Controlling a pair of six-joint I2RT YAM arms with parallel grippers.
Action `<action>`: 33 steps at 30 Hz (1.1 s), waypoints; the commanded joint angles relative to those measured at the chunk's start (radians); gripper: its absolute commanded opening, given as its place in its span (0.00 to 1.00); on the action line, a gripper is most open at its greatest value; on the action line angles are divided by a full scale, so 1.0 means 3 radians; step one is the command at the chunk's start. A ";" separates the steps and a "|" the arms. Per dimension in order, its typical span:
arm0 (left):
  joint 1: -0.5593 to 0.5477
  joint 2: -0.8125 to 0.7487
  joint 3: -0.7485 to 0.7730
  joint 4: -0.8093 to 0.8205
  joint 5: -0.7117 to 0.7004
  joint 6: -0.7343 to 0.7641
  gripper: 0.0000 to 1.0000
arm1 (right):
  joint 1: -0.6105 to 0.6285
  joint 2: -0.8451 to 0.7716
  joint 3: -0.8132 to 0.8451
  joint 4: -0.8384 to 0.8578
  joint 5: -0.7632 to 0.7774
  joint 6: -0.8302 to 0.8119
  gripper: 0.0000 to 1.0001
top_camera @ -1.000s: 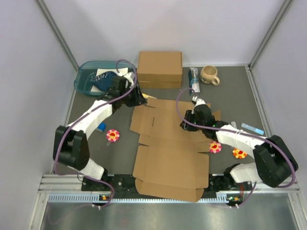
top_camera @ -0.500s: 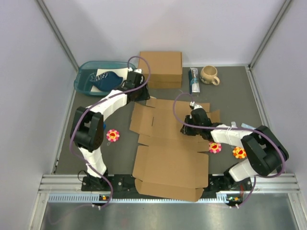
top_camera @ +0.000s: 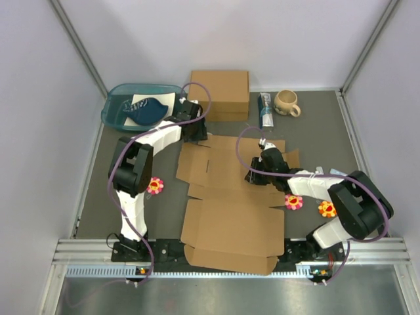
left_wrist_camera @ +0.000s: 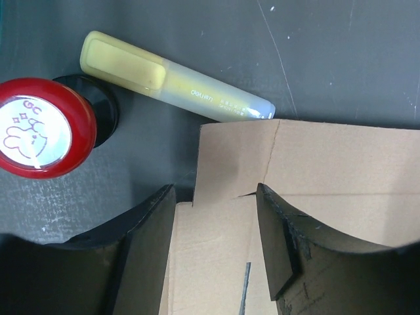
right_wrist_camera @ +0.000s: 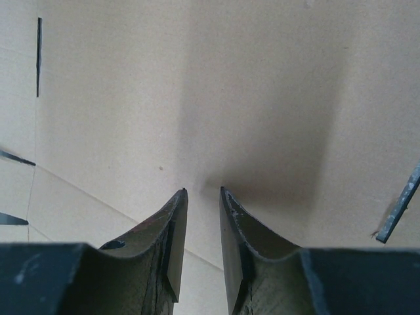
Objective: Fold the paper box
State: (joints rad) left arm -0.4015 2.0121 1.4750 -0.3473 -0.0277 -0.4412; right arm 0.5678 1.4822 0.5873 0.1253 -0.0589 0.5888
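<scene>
The paper box (top_camera: 230, 197) lies flat and unfolded in the middle of the table, its flaps spread out. My left gripper (top_camera: 196, 133) is open at the box's far left corner. In the left wrist view its jaws (left_wrist_camera: 215, 197) straddle a corner flap of the paper box (left_wrist_camera: 308, 164) without closing on it. My right gripper (top_camera: 254, 173) is low over the box's right middle panel. In the right wrist view (right_wrist_camera: 202, 193) its jaws stand a narrow gap apart with nothing between them, tips close to the bare cardboard (right_wrist_camera: 164, 85).
A thicker closed cardboard box (top_camera: 219, 94) stands at the back, with a teal tray (top_camera: 118, 113) to its left and a mug (top_camera: 287, 102) and a tube (top_camera: 265, 109) to its right. A yellow highlighter (left_wrist_camera: 177, 85) and a red-capped stamp (left_wrist_camera: 39, 128) lie by the left gripper. Flower stickers (top_camera: 154, 186) (top_camera: 294, 201) flank the paper box.
The left arm's elbow has swung in towards the centre and its gripper has shifted slightly right along the box's far left corner. The right gripper has come down a little towards the cardboard.
</scene>
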 commanded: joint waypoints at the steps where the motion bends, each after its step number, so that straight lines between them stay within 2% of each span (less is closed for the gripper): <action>1: 0.0045 0.0032 -0.0008 0.0089 -0.0066 0.0044 0.58 | 0.0035 0.0106 -0.0050 -0.0009 -0.0028 0.0026 0.28; 6: 0.0070 0.0155 0.0043 0.0135 -0.0056 0.0034 0.57 | 0.0030 0.0030 -0.0091 -0.0019 -0.0013 0.0016 0.29; 10: 0.0075 0.0176 0.0008 0.0242 0.0240 0.0070 0.53 | 0.0035 -0.0001 -0.0107 -0.0039 -0.0008 0.0011 0.29; 14: 0.0075 0.0135 -0.0100 0.0380 0.0399 0.0085 0.46 | 0.0030 0.0004 -0.0096 -0.0029 -0.0023 0.0016 0.29; 23: 0.0070 -0.0070 -0.0325 0.0646 0.0721 0.0070 0.22 | 0.0030 -0.0027 -0.0112 -0.0009 -0.0034 0.0031 0.29; 33: 0.0045 -0.0320 -0.0498 0.0846 0.0813 -0.0028 0.10 | 0.0035 -0.0047 -0.0153 0.0007 -0.0023 0.0037 0.28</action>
State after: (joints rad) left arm -0.3656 1.9759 1.3514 -0.1322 0.1627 -0.4297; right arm 0.5678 1.4727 0.5690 0.1497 -0.0624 0.5964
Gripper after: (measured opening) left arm 0.117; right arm 0.284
